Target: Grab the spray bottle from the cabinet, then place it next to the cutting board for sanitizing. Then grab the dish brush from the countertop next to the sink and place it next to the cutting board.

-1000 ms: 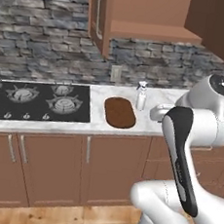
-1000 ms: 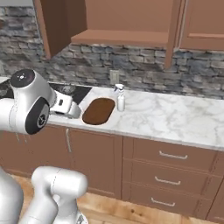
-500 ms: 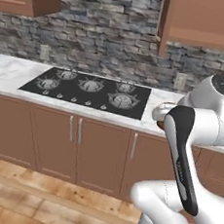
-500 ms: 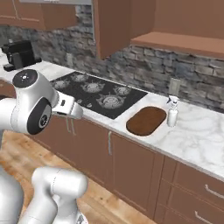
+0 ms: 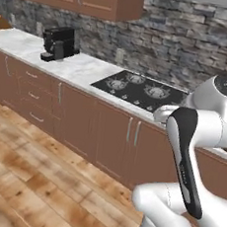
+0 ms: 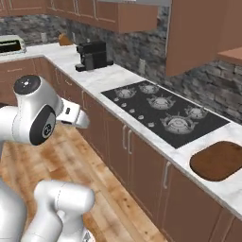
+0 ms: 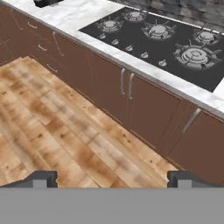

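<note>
The dark brown cutting board (image 6: 218,160) lies flat on the white marble countertop (image 6: 106,78), at the right edge of the right base view beside the black stovetop (image 6: 165,111). A reddish-brown wall cabinet (image 6: 198,33) hangs above that end of the counter. My gripper (image 7: 113,178) is open with nothing between its fingertips. It hangs in front of the lower cabinets, over the wooden floor and well short of the counter. The spray bottle, the dish brush and the sink are out of view.
A black coffee machine (image 5: 59,43) stands on the countertop (image 5: 78,68) left of the stovetop (image 5: 140,89). A toaster (image 6: 10,45) sits at the far left. Lower cabinet doors (image 7: 131,94) with bar handles line the counter front above the wooden floor (image 5: 35,172).
The whole picture has shifted as the base moved. The stovetop and cutting board slid to the right, the spray bottle left the frame, and the coffee machine came into view. The gripper stays open.
</note>
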Controlling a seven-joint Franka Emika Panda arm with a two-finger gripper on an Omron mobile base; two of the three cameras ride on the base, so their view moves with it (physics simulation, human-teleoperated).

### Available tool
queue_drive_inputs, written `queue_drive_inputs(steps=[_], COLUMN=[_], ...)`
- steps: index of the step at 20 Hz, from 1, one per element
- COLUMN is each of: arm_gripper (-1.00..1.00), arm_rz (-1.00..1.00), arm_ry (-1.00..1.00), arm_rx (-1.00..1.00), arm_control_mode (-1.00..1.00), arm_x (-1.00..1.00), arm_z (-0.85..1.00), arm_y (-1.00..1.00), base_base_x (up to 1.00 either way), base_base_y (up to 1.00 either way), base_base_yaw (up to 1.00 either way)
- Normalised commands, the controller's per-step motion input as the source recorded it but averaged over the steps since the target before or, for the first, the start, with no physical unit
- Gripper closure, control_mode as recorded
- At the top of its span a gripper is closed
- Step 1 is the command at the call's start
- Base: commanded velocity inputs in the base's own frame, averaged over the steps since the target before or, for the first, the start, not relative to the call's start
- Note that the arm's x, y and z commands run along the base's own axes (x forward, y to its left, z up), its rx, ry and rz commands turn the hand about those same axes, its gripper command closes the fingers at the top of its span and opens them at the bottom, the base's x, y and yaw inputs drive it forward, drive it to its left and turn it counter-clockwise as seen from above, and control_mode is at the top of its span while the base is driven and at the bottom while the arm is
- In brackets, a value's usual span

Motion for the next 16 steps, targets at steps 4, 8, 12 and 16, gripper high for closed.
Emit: queue_drive_inputs(steps=[4,8,12,16], arm_gripper=[-1.00,-1.00,-1.00,-1.00], arm_rz=[0.00,0.00,0.00,0.00], arm_ry=[0.00,0.00,0.00,0.00], arm_rx=[0.00,0.00,0.00,0.00], arm_control_mode=[1.00,1.00,1.00,1.00], arm_x=[0.00,0.00,0.00,0.00], arm_z=[0.00,0.00,0.00,0.00], arm_y=[0.00,0.00,0.00,0.00], base_base_x=[0.10,0.00,0.00,0.01], base_base_y=[0.44,0.26,0.16,0.01], base_base_yaw=[0.52,0.59,0.64,0.71])
